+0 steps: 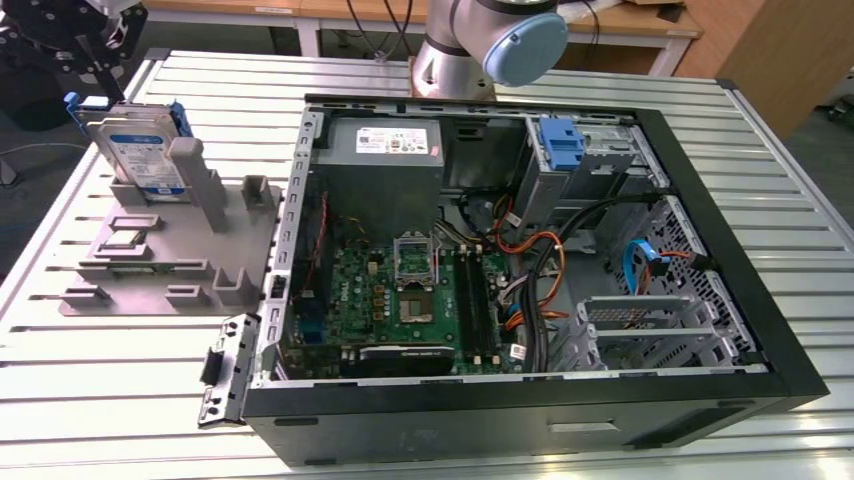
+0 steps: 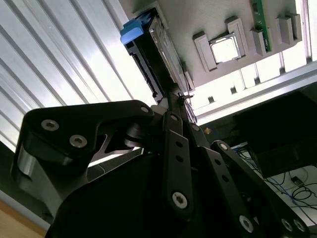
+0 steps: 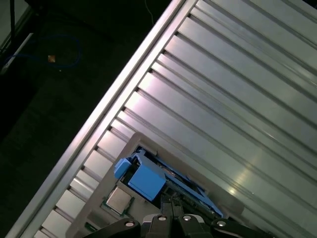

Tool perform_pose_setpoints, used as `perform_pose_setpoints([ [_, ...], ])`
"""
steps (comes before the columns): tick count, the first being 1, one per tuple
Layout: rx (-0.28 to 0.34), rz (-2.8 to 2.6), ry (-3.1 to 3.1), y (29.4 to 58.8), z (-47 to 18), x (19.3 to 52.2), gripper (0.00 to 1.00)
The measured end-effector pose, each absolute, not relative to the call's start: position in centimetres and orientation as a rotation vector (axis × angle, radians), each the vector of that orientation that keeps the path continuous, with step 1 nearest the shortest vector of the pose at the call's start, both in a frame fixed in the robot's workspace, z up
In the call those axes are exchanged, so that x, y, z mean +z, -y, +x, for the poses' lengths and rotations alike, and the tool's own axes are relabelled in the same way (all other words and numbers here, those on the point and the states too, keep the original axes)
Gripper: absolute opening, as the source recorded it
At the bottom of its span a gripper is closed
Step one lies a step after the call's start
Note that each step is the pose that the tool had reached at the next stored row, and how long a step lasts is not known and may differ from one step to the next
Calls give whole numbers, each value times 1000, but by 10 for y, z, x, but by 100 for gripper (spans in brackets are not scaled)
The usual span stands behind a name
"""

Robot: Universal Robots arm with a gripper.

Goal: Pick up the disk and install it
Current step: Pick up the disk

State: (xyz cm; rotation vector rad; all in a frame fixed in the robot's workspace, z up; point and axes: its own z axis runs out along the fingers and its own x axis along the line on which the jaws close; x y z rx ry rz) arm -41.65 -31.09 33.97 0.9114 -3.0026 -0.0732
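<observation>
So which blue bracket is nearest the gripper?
The one on the disk standing in the grey fixture; the other bracket sits inside the computer case.

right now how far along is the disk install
Early. Done: the approach, with the gripper at the top edge of the disk and the jaws looking closed on it. In hand: the grasp, while the disk stands upright in the grey stand at the exterior view's left. Left: lifting it out and installing it, since it is not yet in the open computer case.
</observation>
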Motion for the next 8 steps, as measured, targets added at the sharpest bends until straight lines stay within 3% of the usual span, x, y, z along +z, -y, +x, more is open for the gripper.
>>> perform_pose_setpoints([
  [8, -73, 916, 3001, 311, -416, 340, 10],
])
